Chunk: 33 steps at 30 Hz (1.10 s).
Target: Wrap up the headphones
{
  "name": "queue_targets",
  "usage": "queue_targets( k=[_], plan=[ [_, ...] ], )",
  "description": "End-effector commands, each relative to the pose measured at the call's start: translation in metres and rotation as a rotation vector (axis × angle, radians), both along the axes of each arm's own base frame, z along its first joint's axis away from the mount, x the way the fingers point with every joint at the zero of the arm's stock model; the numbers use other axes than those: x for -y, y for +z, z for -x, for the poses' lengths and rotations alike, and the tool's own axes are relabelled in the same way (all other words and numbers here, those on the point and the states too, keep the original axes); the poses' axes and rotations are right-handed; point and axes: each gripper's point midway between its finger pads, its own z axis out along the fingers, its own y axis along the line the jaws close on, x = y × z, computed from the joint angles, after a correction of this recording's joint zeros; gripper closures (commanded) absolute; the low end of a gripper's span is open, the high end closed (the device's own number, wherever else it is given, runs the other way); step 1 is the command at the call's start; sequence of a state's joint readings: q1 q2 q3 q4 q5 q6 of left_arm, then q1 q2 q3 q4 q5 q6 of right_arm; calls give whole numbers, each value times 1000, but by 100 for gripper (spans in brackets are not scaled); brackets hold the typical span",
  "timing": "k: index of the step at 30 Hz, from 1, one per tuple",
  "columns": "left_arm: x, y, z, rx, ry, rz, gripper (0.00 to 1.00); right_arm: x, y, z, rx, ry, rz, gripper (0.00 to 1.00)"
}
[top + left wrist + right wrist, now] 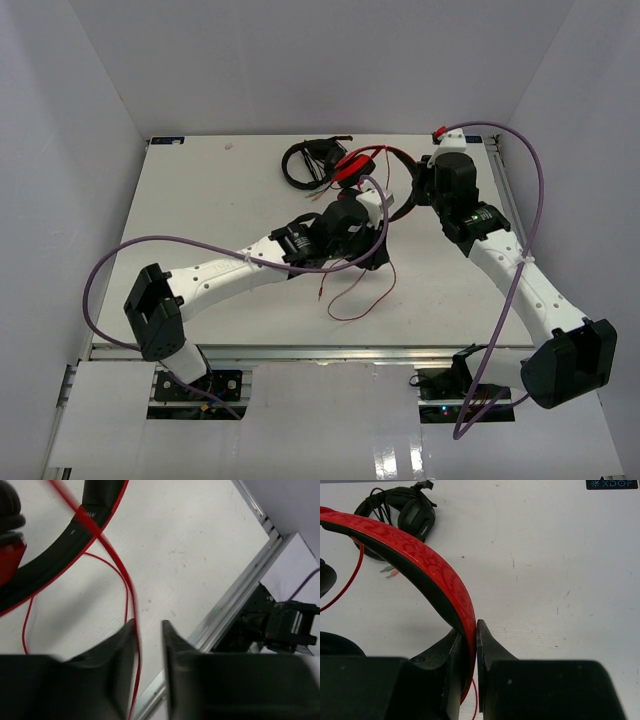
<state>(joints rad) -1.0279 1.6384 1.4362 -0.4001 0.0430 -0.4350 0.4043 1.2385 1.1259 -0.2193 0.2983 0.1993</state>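
Note:
The red headphones [352,166] are held up near the back middle of the table. My right gripper [418,196] is shut on their red band [431,571], which runs between its two fingers [469,628]. The thin red cable [362,300] hangs from them and loops on the table in front. My left gripper [376,256] hovers over that cable. In the left wrist view the jaws [147,625] stand a narrow gap apart, and the cable [128,591] runs through the gap along the left finger. The black inner band [95,515] shows above.
All-black headphones [305,160] with a dark cable lie at the back, left of the red ones, and show in the right wrist view [411,511]. The table's metal front rail [235,595] is close to the left gripper. White walls enclose the table.

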Motion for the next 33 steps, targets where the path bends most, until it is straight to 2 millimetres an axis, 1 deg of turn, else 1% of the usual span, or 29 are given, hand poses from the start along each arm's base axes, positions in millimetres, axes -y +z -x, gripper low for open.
queue_targets(
  k=[1, 2, 5, 11, 12, 13, 14, 17, 19, 21, 25, 28, 33],
  plan=[
    [-17, 35, -2, 157, 49, 96, 51, -9, 82, 1, 172, 24, -198, 92],
    [-17, 38, -2, 179, 49, 115, 47, -9, 87, 3, 176, 31, -209, 92],
    [-24, 38, 5, 225, 24, 141, 40, -8, 93, 6, 174, 46, -243, 92],
    [-38, 37, 25, 299, -33, 193, 33, -9, 100, 13, 162, 81, -285, 92],
    [-40, 43, 28, 324, -43, 224, 30, -9, 101, 14, 162, 83, -290, 92],
    [-42, 40, 32, 336, -53, 236, 28, -9, 102, 15, 161, 86, -294, 92],
    [-46, 29, 35, 333, -62, 228, 27, -10, 103, 16, 159, 90, -297, 92],
    [-52, 18, 44, 364, -88, 250, 25, -9, 106, 17, 160, 97, -302, 92],
    [-55, 14, 46, 399, -95, 257, 25, -10, 107, 19, 160, 105, -305, 92],
    [-63, -1, 50, 413, -102, 247, 24, -10, 109, 20, 159, 113, -308, 92],
    [-74, -19, 55, 476, -121, 259, 23, -9, 109, 24, 160, 123, -312, 92],
    [-81, -35, 56, 493, -122, 241, 19, -10, 108, 25, 156, 131, -315, 92],
    [-90, -61, 54, 506, -106, 199, 19, -10, 108, 25, 155, 131, -320, 92]
  ],
)
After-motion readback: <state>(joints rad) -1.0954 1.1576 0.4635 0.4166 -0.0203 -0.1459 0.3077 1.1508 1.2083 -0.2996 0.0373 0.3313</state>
